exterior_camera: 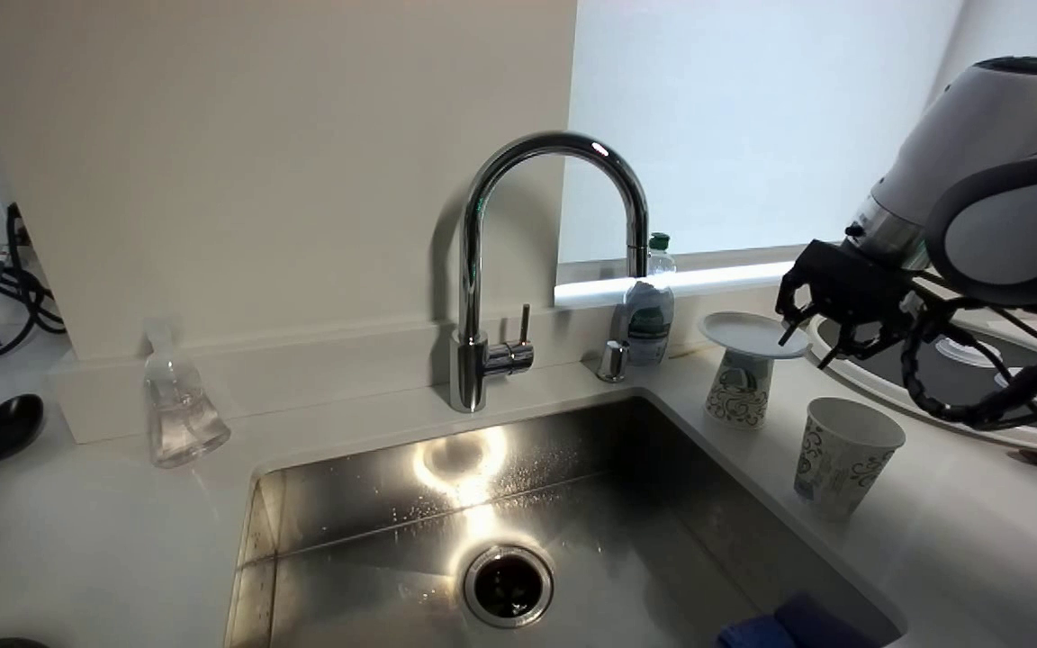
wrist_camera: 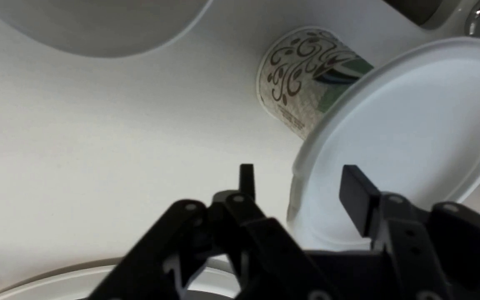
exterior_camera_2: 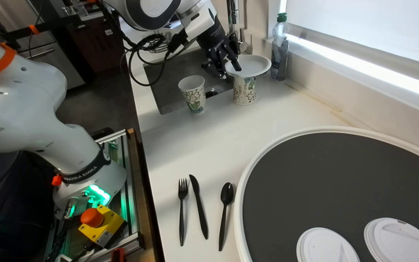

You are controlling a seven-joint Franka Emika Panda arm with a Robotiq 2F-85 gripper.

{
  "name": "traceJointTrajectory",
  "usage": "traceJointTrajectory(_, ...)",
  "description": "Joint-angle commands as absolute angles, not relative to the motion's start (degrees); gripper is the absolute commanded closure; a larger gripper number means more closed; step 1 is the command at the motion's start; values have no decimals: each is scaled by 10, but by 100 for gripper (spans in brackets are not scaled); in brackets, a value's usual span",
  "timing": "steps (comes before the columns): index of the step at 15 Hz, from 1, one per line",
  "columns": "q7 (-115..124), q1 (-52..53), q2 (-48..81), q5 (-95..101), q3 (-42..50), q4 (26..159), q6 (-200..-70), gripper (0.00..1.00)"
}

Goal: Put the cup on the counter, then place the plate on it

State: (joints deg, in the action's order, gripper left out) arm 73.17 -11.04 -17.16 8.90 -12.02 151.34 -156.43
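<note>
Beside the sink (exterior_camera: 374, 576), the plate (exterior_camera_2: 252, 65) sat on the patterned cup (exterior_camera_2: 245, 91).
The gripper (wrist_camera: 301, 183) hung at the plate's edge — fingers (wrist_camera: 356, 200) apart.

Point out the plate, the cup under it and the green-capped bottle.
Plate (wrist_camera: 411, 133): wrist view, bare upper face.
Cup under the plate (exterior_camera_2: 244, 91): in an exterior view, patterned side wall.
Green-capped bottle (exterior_camera_2: 279, 51): in an exterior view, middle of body.

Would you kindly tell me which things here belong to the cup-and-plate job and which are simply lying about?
For the job: white plate; cup beneath it; counter; hand.
Apparently just lying about: uncovered cup; fork; knife; spoon; green-capped bottle.
</note>
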Motion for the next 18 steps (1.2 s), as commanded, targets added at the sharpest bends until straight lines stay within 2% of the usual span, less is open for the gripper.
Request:
traceJointTrajectory(1,754,-113,-146,108,-121,1497,-1581,77)
traceJointTrajectory(4,758,-112,-139,115,-118,1490,-1580,99)
traceJointTrajectory(18,758,-107,-161,117,-104,1497,-1579,99)
